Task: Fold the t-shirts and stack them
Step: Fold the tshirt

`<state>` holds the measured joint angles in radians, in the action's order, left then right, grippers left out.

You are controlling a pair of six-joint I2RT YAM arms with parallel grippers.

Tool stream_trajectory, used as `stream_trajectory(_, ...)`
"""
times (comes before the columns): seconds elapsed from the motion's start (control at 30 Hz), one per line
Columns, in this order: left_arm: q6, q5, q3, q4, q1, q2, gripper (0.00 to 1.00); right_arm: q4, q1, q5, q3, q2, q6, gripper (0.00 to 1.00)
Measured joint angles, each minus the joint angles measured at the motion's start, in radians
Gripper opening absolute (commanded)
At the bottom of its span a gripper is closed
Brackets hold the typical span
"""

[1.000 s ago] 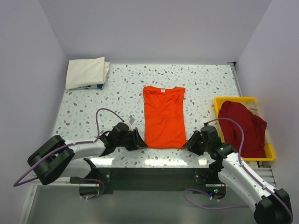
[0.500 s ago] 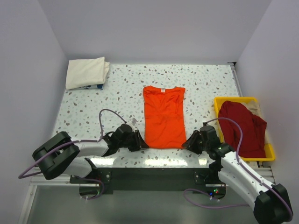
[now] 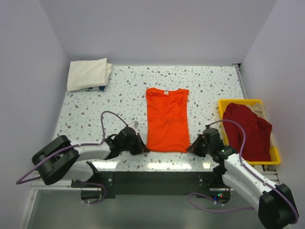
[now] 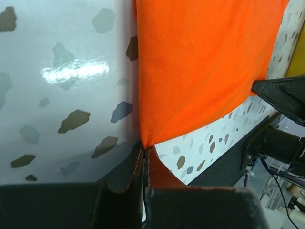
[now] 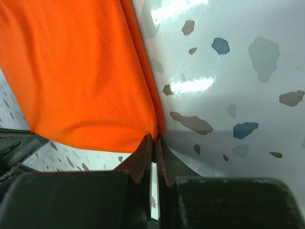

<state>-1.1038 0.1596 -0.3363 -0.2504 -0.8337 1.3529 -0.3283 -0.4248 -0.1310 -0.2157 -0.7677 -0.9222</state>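
The left claw (image 4: 144, 151) is pinched tight on the near left hem corner of the orange shirt (image 4: 205, 62). The right claw (image 5: 155, 143) is nipped closed on the near right corner. The shirt lies flat mid-table (image 3: 95, 114), neck away. It looks light and limp and will likely sag between grips, so the corners suit. The cream shirt (image 3: 87, 74) sits folded far left, and the red shirt (image 3: 248, 129) fills the tray (image 3: 223, 103).

Bright, even – glare on table (image 4: 76, 71)
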Motion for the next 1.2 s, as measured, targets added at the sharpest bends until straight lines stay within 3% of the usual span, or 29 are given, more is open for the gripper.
stream_trajectory(0.33,0.015,-0.034,0.047,0.203,-0.037,-0.22,0.0,-0.233,-0.009,-0.046,-0.013,0.263,0.056,0.0)
stream_trajectory(0.5,0.016,-0.039,0.041,0.257,-0.039,-0.301,0.0,-0.308,-0.009,-0.062,-0.061,0.296,0.063,0.0)
stream_trajectory(0.83,0.117,-0.127,-0.208,0.407,-0.025,-0.245,0.0,-0.319,-0.007,-0.021,-0.296,0.104,0.103,0.0)
stream_trajectory(1.2,0.229,-0.1,-0.493,0.417,0.153,-0.058,0.0,-0.221,-0.006,0.073,-0.575,-0.216,0.117,0.0)
